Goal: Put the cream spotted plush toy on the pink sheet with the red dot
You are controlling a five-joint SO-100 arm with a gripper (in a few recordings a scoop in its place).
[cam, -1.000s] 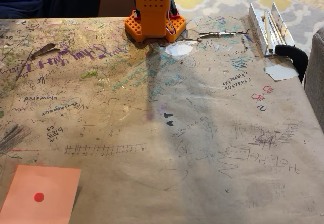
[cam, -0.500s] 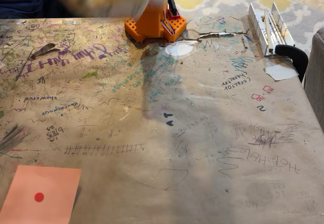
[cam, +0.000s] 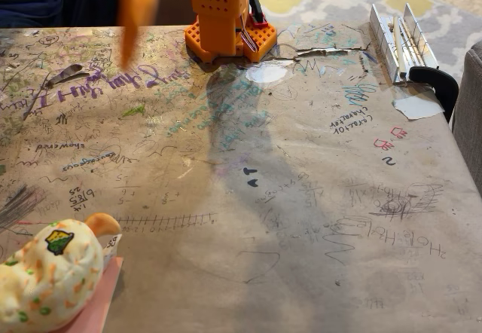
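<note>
Jaws couldn't be read on the blurred orange arm (cam: pixel 139 5) far behind the sheet (cam: pixel 94 307), while the toy (cam: pixel 47 273) sat on that sheet's near-left part, so the placing looked done.

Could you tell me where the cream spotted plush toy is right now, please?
In the fixed view, the cream spotted plush toy sits at the bottom-left corner of the table, resting on the pink sheet, far from the orange arm base at the top.

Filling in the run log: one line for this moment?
plush toy: on pink sheet, bottom left | arm: blurred, top left | gripper: unclear
</note>
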